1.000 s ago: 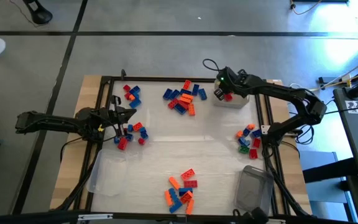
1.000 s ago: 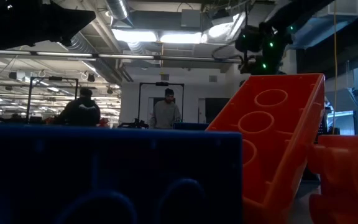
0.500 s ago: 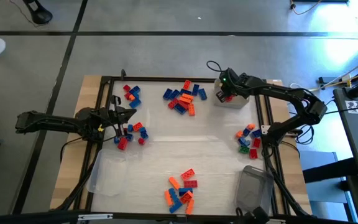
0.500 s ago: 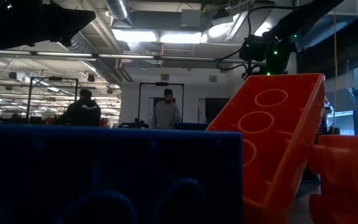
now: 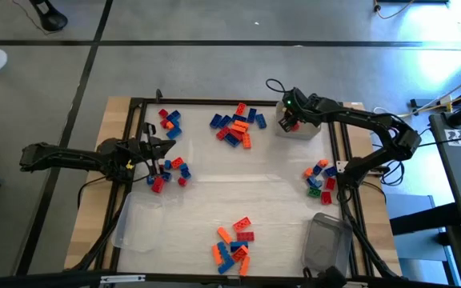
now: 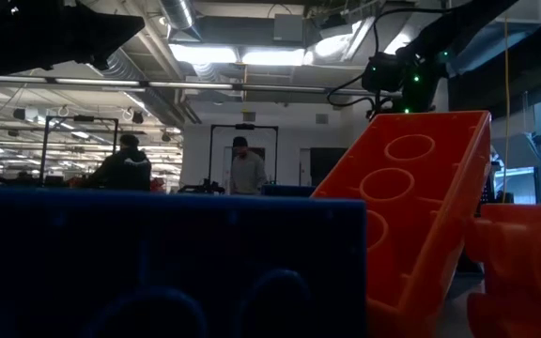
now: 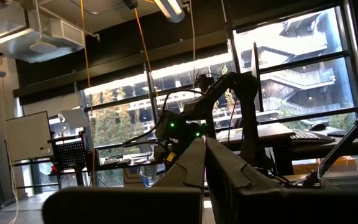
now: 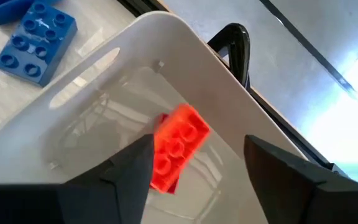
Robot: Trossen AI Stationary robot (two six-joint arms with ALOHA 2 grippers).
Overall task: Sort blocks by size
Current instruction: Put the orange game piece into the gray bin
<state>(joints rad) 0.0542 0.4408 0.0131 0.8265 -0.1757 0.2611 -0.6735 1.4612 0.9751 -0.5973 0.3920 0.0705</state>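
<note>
Blocks lie on the table in several clusters: far left, far middle, left, right and near. My right gripper hangs open over a white tub at the table's far right. In the right wrist view its fingers stand on either side of a red-orange block that lies on the tub's floor. My left gripper waits at the left cluster, its fingers shut and empty in the left wrist view.
A clear tub lies near left and a grey one near right. A dark frame borders the table. In the low view a blue block and an orange block stand close to the camera. People stand in the room behind.
My right gripper has come down a little over the white tub, and is still moving. The red-orange block stays in the tub.
</note>
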